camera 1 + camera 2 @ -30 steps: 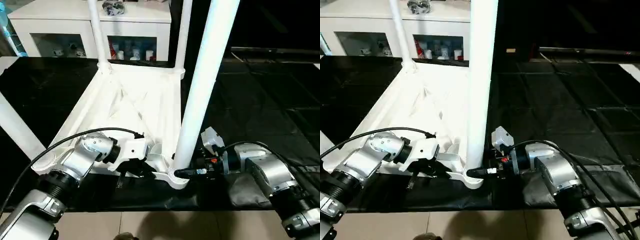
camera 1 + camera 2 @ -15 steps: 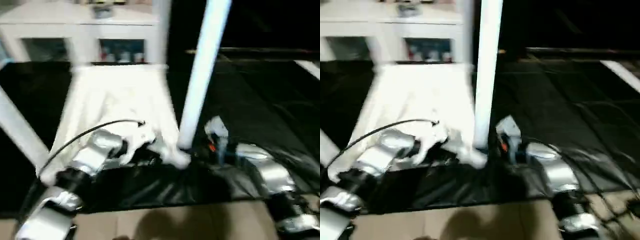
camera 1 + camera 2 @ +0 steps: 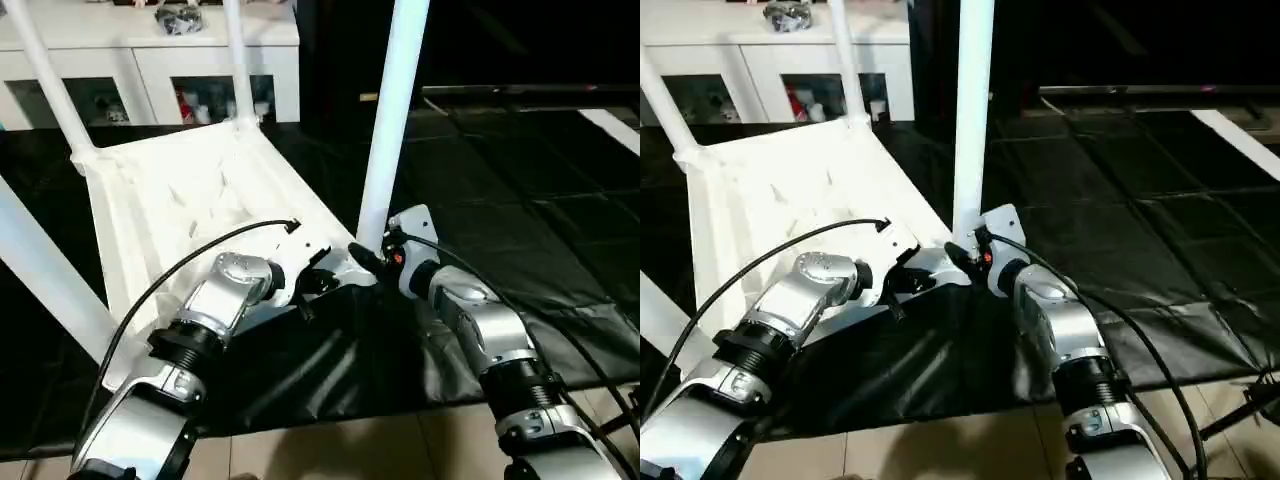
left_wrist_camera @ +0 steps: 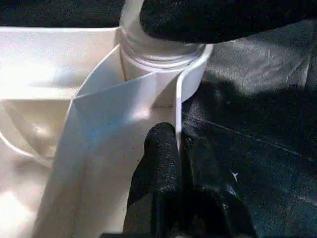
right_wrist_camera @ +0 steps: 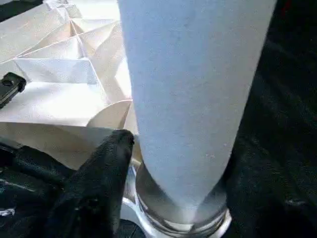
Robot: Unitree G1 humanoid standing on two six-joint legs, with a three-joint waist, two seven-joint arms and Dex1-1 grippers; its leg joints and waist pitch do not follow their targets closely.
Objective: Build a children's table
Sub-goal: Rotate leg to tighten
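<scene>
Left jaws: together, pinched on the thin edge wall of the top point(image 4: 148, 99) just beside the near socket; left gripper point(image 4: 179, 148) sat low against the rim.
Right jaws: set about the foot of the near leg point(image 3: 392, 120); one finger point(image 5: 99, 178) lay against the leg just above the socket point(image 5: 183, 218); whether they gripped or stood slack could not be told. Right gripper point(image 3: 372, 262) was at the leg's base.
Table: the top lay upside down on the black mat point(image 3: 520, 200), ribs up, turned at an angle to the robot.
Legs: the near leg stood upright in its corner socket; two far legs point(image 3: 238, 60) rose from the back corners; another leg point(image 3: 40, 265) slanted across the left edge.
Step in hand: probably seating or tightening the near leg in its socket.
How to do it well: keep the left pinch firm so the top cannot skid or turn; hold the leg low, near the socket, and square to it; work it down evenly, without levering sideways.
Risk: the light top might slide on the mat; a tilted leg might bind.
Beyond: a white cabinet point(image 3: 150, 60) stood behind the mat.
</scene>
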